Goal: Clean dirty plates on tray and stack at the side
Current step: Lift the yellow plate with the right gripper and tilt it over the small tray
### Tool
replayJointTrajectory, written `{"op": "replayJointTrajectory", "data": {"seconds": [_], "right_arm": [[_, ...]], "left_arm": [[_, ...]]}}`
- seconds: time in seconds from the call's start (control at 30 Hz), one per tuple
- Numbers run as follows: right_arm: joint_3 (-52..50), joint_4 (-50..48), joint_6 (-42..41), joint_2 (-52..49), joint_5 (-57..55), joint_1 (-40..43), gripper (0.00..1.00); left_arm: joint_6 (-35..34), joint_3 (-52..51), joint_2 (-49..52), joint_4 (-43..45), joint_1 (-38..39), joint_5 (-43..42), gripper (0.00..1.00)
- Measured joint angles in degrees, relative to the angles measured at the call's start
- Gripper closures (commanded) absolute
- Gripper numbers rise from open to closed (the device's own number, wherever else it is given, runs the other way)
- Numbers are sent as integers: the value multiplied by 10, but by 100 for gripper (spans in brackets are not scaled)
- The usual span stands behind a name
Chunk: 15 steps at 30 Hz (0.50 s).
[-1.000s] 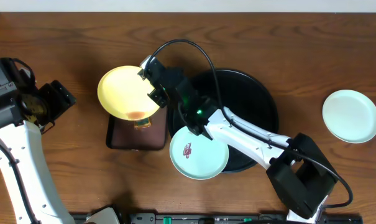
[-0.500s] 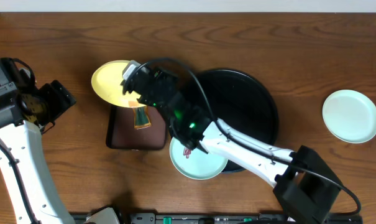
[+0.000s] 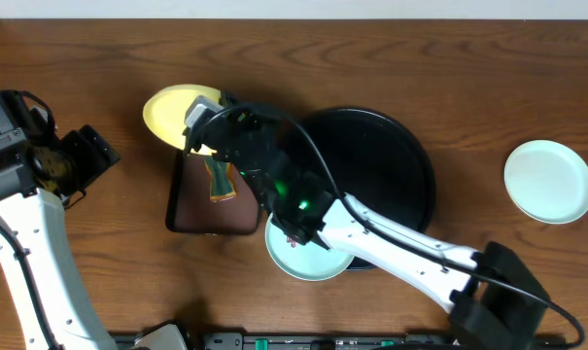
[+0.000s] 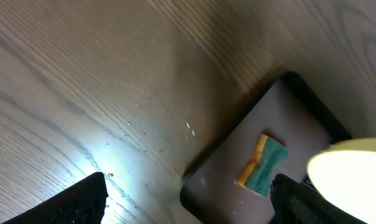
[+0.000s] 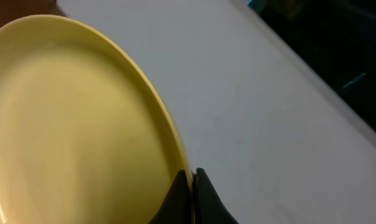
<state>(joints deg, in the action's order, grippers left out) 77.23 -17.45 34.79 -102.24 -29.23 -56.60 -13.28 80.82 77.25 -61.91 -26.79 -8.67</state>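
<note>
My right gripper (image 3: 204,122) (image 5: 191,186) is shut on the rim of the pale yellow plate (image 3: 167,114) (image 5: 69,118) and holds it tilted above the small brown tray (image 3: 191,209). A mint-blue plate (image 3: 313,258) with a red smear lies at the front left edge of the large black tray (image 3: 391,165). A second mint-blue plate (image 3: 549,181) lies on the table at the far right. My left gripper (image 4: 188,199) is open and empty, up at the left, with the yellow plate's edge (image 4: 355,174) at the right of its view.
A yellow-and-green sponge (image 3: 219,182) (image 4: 262,165) lies on the brown rectangular tray (image 4: 237,180). Small crumbs are scattered on the wooden table (image 4: 144,124) to the left of that tray.
My right gripper has carried the yellow plate left and back, tilting it more steeply over the brown tray. The left arm has not moved.
</note>
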Motion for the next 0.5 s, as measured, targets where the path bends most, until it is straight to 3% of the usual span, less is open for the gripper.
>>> {"op": "replayJointTrajectory", "data": {"seconds": [0.5], "right_arm": [[0, 0, 48, 34, -4, 0, 99]], "left_arm": [[0, 0, 0, 0, 0, 0, 15]]}}
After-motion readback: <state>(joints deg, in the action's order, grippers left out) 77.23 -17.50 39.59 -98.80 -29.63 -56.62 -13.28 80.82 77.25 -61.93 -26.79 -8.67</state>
